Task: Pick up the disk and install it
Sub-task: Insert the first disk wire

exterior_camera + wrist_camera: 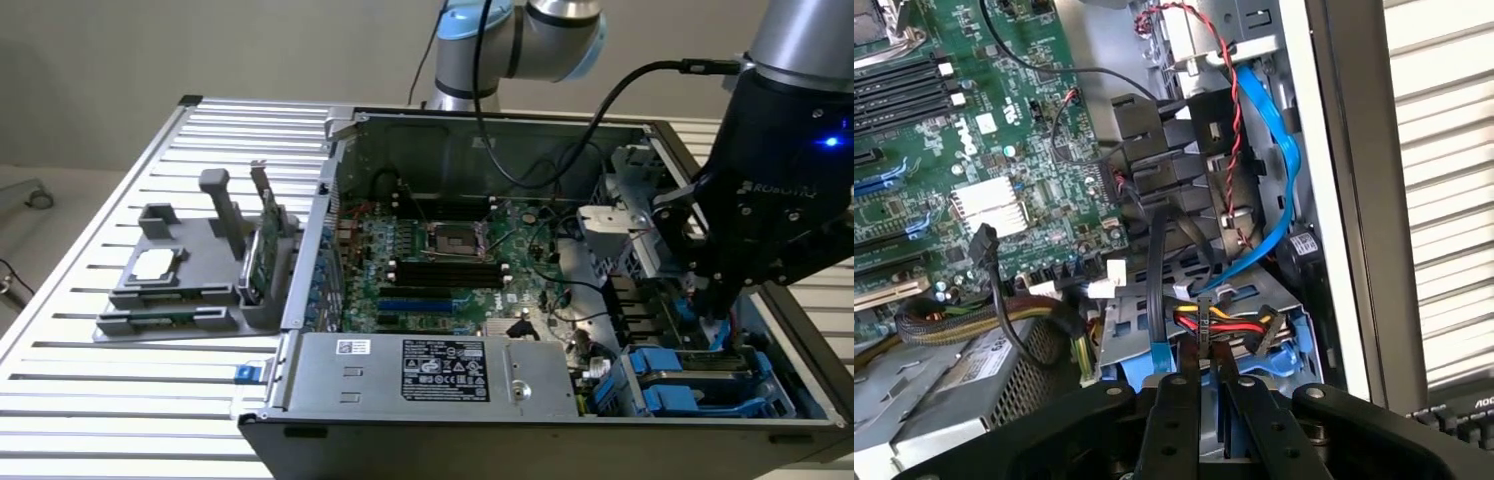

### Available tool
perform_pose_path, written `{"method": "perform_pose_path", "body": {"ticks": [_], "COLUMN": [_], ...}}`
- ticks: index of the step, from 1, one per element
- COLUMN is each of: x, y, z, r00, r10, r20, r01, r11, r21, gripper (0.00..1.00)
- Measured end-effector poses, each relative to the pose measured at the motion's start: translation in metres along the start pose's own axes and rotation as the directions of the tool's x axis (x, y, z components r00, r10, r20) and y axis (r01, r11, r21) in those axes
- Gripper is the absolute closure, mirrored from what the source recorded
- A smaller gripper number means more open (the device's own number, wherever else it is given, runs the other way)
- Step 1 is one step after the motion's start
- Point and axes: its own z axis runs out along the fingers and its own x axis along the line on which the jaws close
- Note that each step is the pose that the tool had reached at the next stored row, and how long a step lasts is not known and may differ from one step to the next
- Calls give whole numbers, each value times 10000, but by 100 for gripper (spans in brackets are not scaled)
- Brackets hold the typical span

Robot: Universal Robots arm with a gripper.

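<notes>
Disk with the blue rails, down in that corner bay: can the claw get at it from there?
Likely yes. The claw is right over the disk, the case is open on top, and only a cable bundle lies close by.

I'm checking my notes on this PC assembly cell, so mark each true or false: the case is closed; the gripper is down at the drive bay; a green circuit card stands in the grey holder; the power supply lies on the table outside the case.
1. The computer case is closed: false. Its side is open and the motherboard shows.
2. The gripper is down at the drive bay, by the blue carrier rails: true.
3. A green circuit card stands upright in the grey holder on the slatted table: true.
4. The power supply lies outside the case: false. It sits inside the case.
</notes>
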Motion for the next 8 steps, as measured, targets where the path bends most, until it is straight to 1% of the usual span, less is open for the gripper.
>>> {"method": "perform_pose_path", "body": {"ticks": [1, 2, 4, 6, 8], "x": [0, 1, 2, 4, 5], "y": [0, 0, -1, 0, 3], "z": [0, 0, 2, 8, 19], "r00": [10000, 9999, 9996, 9993, 9991], "r10": [58, 122, 269, 366, 418], "r20": [20, 32, 34, 30, 27], "r01": [-58, -122, -269, -367, -419], "r11": [10000, 9999, 9995, 9991, 9989], "r21": [57, 101, 169, 208, 228], "gripper": [83, 83, 83, 83, 83]}}
